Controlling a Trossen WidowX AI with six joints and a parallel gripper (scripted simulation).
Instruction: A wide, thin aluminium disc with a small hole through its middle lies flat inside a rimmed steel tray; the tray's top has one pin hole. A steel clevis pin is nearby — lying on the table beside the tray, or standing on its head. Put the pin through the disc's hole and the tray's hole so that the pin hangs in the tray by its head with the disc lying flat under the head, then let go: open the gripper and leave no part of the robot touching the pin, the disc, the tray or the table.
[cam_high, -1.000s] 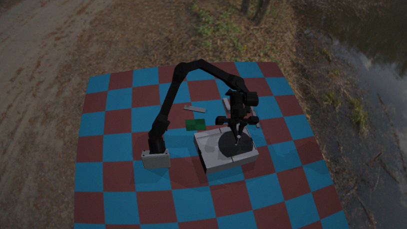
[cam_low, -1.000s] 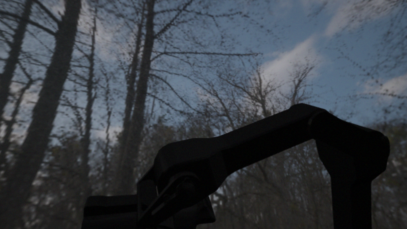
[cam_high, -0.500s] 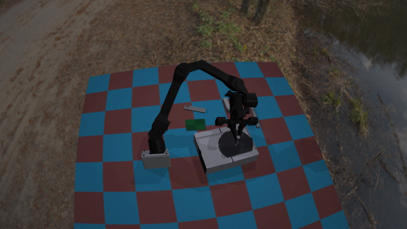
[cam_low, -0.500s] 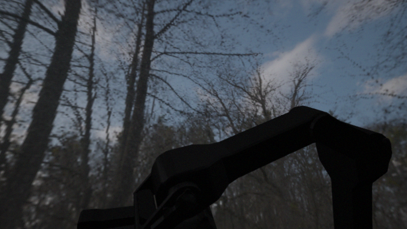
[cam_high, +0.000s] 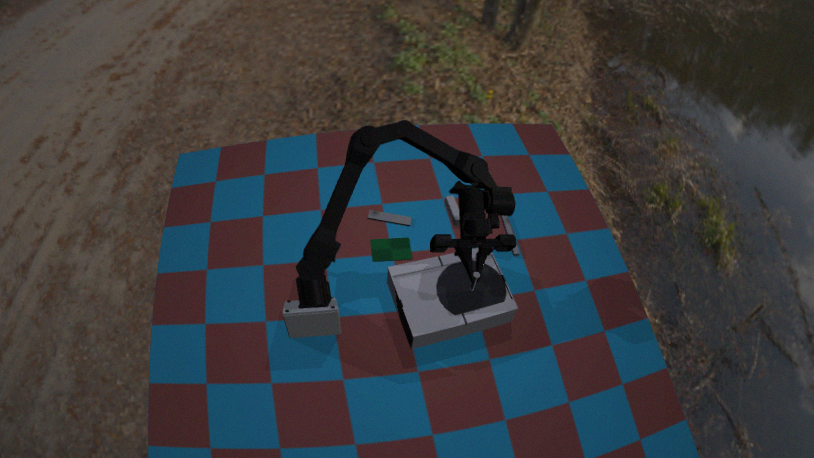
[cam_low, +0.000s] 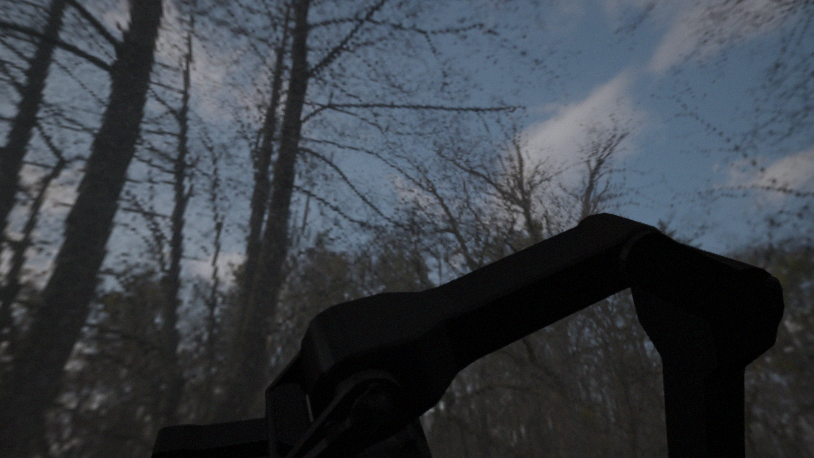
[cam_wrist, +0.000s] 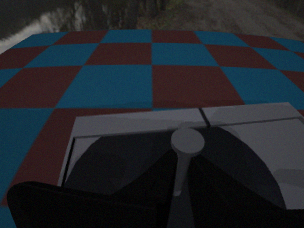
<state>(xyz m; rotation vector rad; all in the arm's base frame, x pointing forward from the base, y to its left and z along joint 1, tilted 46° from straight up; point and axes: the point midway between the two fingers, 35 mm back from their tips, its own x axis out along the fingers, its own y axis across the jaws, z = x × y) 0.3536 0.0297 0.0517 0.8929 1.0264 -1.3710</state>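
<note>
Dim all round on my feeds; faint shadows streaked the checks, and the arm at five o'clock (cam_low: 540, 296) went near-black!

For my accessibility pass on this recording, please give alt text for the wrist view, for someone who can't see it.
Dark fingers grip a steel pin, head up, over a wide dark disc in a pale rimmed tray, on a blue-and-maroon checkered table.

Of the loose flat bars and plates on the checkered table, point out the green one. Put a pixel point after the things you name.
The green plate (cam_high: 391, 249), lying between the arm's base and the tray's far corner; the other loose pieces are grey.
</note>
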